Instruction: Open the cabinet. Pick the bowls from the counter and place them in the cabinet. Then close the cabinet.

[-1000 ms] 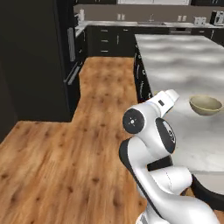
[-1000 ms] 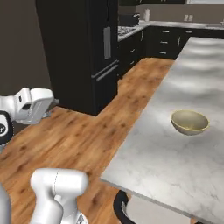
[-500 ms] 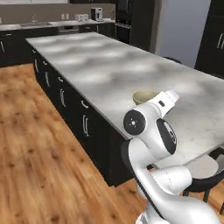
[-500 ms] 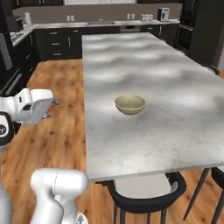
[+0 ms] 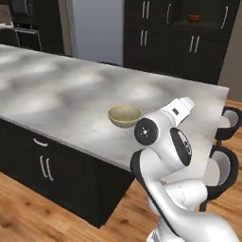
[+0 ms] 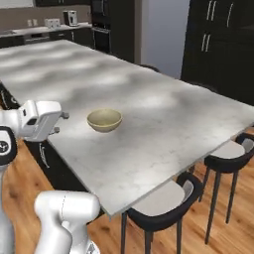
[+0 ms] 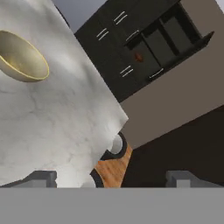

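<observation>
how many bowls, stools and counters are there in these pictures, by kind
bowls: 2, a cream bowl on the counter and a reddish-brown bowl on a cabinet shelf
stools: 2, stool and stool
counters: 2, island counter and back wall counter
total: 6

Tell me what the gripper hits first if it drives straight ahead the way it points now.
Probably nothing soon. The open gripper aims past the counter's corner, above a stool and the wood floor, toward the beige wall. The cream bowl lies well off that line. Depth is unclear.
</observation>
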